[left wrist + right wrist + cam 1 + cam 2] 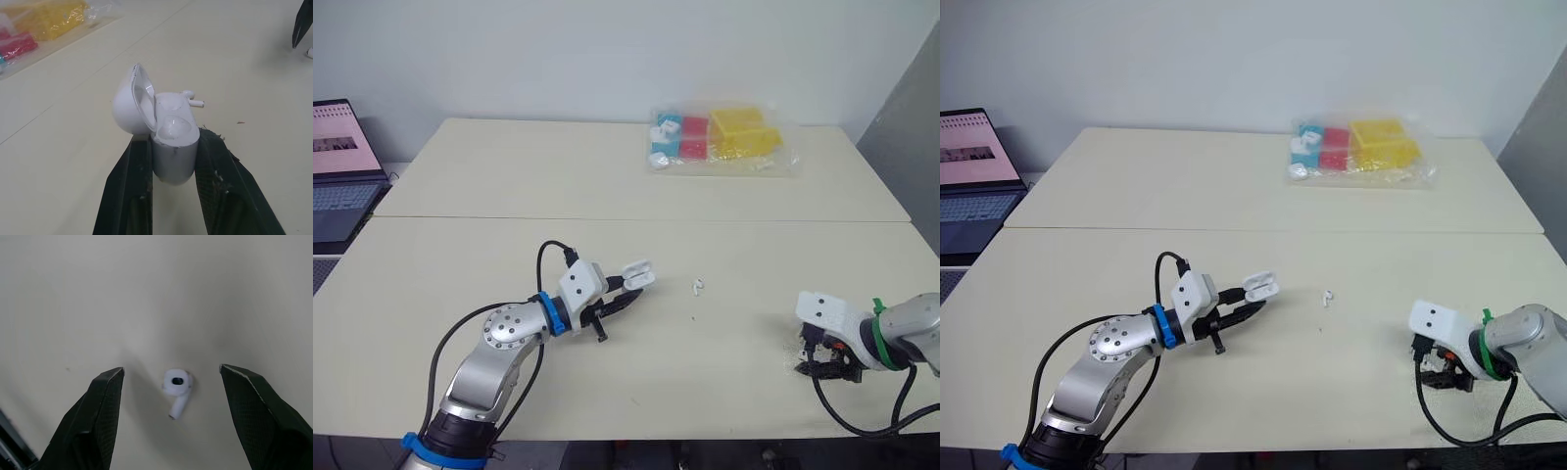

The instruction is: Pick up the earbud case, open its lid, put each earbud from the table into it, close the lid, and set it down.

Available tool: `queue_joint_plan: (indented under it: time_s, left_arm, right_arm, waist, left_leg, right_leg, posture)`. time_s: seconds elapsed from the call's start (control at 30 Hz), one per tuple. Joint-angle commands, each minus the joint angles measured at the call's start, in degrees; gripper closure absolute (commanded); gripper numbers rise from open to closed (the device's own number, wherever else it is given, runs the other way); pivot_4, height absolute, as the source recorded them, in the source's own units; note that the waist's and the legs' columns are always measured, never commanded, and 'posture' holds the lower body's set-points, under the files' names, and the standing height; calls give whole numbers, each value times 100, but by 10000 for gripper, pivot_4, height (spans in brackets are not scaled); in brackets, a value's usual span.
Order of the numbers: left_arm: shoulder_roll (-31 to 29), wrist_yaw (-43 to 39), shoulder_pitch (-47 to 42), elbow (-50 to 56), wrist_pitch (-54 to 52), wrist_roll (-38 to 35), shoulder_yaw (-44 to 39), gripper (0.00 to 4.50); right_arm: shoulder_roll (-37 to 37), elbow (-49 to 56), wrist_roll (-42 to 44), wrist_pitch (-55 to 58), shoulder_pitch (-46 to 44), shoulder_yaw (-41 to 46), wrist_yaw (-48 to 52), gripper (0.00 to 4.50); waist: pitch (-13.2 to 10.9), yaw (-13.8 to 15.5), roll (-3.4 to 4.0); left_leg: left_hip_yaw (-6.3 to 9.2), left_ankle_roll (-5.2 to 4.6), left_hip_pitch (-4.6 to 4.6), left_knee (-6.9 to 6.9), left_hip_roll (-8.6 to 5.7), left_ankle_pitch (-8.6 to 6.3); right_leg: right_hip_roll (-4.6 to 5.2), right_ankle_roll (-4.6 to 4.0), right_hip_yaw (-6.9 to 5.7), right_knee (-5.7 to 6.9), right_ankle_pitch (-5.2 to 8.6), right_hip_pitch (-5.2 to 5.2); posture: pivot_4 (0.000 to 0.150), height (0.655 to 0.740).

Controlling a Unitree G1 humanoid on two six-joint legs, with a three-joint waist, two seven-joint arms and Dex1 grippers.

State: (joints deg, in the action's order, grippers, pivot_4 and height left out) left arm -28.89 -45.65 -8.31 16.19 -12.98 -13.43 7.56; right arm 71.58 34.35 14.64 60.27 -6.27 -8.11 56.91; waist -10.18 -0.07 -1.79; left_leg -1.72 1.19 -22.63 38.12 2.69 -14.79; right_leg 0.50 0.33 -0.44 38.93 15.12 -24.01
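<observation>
My left gripper point(628, 291) is shut on the white earbud case point(638, 273), held a little above the table with its lid point(131, 102) tipped open. Both sockets in the case point(171, 142) look empty. One white earbud point(698, 286) lies on the table just beyond the case, to its right. A second earbud point(177, 383) lies near the table's front right. My right gripper point(171, 368) points down over that earbud, open, with one finger on each side and not touching it.
A clear bag of yellow, red and blue blocks point(720, 139) lies at the far right of the table. An open laptop point(342, 166) sits off the table's left side. The table's front edge point(705, 431) runs close under both arms.
</observation>
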Motion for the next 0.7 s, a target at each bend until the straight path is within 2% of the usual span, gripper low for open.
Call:
queue_joint_plan:
  time_s: [0.03, 0.5, 0.6, 0.7]
  left_arm:
    - [-6, 33, 42, 277, 120, 8, -6, 36997]
    - [49, 87, 55, 290, 125, 39, 39, 36997]
    - [53, 90, 44, 266, 144, 42, 54, 36997]
    - [62, 95, 35, 259, 140, 38, 61, 36997]
  right_arm:
    - [81, -8, -47, -93, 32, -6, -65, 12636]
    - [107, -245, -191, -444, 267, -84, -281, 12636]
    - [93, -242, -219, -490, 290, -81, -314, 18444]
    - [112, -235, -266, -555, 322, -90, -344, 28453]
  waist:
    - [0, 0, 0]
    - [1, 0, -2]
    - [3, -1, -5]
    - [3, -2, -6]
  left_leg:
    - [0, 0, 0, -1, 0, 0]
    - [-1, 0, 1, 0, 0, 0]
    - [0, 0, 4, 1, 0, 0]
    - [-1, 0, 14, 3, 0, 0]
  right_leg:
    - [0, 0, 0, 0, 0, -1]
    - [-1, 0, 2, 0, 0, 1]
    - [0, 0, 0, 0, 0, 5]
    - [0, 2, 2, -1, -1, 15]
  posture:
    - [1500, 7400]
    - [1500, 7400]
    - [1500, 7400]
    - [1500, 7400]
